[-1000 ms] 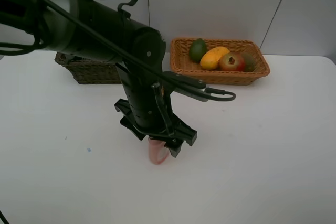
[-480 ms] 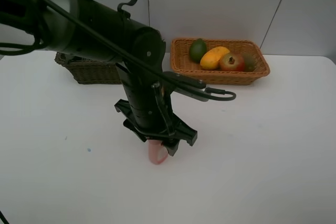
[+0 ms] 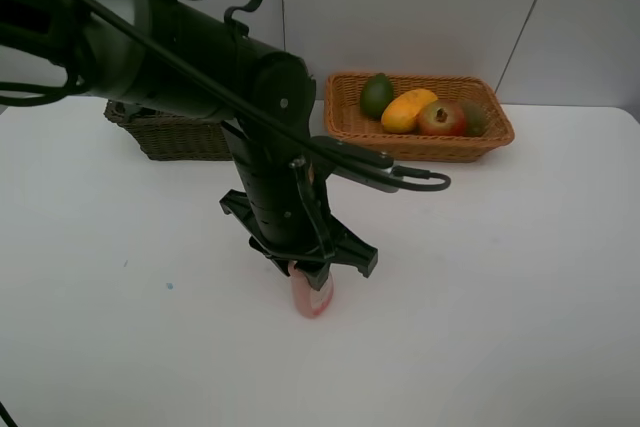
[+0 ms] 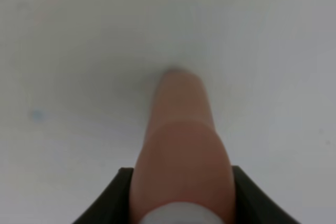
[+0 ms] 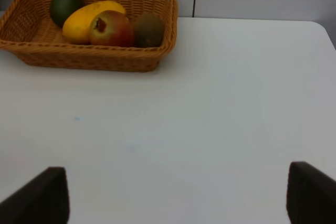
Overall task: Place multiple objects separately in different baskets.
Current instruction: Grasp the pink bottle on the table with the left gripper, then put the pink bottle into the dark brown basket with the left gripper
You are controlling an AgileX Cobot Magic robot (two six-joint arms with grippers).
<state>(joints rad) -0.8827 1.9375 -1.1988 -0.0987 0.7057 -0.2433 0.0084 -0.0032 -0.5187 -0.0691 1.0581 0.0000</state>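
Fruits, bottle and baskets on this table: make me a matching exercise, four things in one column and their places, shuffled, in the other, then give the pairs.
Things:
1. small pink bottle
2. yellow-orange mango
3. dark basket
4. green lime

Places:
A. far left of the table, partly behind the left arm
B. between the left gripper fingers, on the white table
C. left end of the orange basket
D. in the orange basket, between the lime and the red pomegranate

Pairs: 1-B, 2-D, 3-A, 4-C
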